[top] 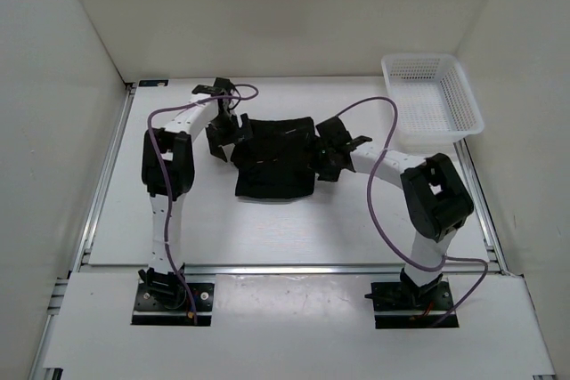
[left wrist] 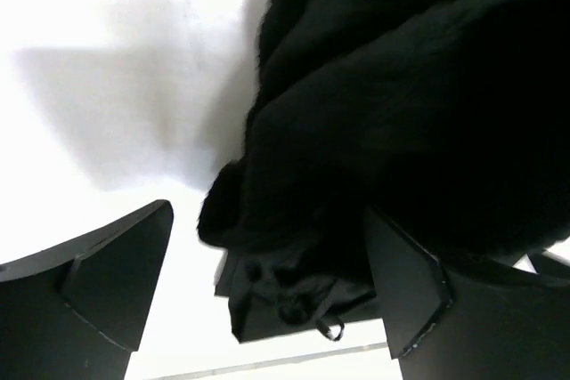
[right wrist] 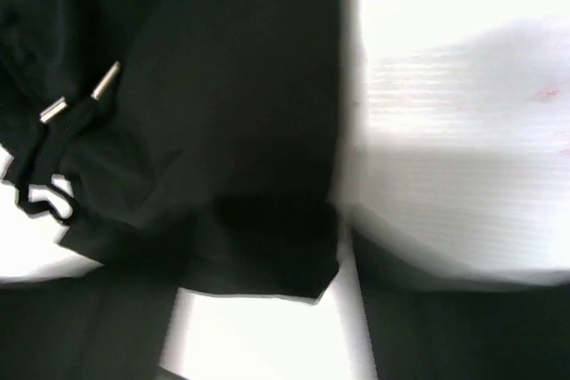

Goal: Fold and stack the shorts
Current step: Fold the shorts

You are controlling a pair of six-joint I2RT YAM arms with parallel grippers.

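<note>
The black shorts [top: 274, 159] lie in the middle of the white table. My left gripper [top: 224, 138] is at their left edge. In the left wrist view its jaws [left wrist: 267, 220] stand wide apart, with bunched black fabric [left wrist: 383, 104] between and above the fingers [left wrist: 116, 282]. My right gripper [top: 331, 156] is at the shorts' right edge. In the blurred right wrist view its jaws [right wrist: 267, 264] also stand apart, with a corner of the shorts [right wrist: 258, 220] between them. A drawstring with metal tips [right wrist: 80, 100] shows at the left.
A white plastic mesh basket [top: 432, 100] stands at the back right corner of the table. White walls close in the table at the back and on both sides. Purple cables loop from both arms.
</note>
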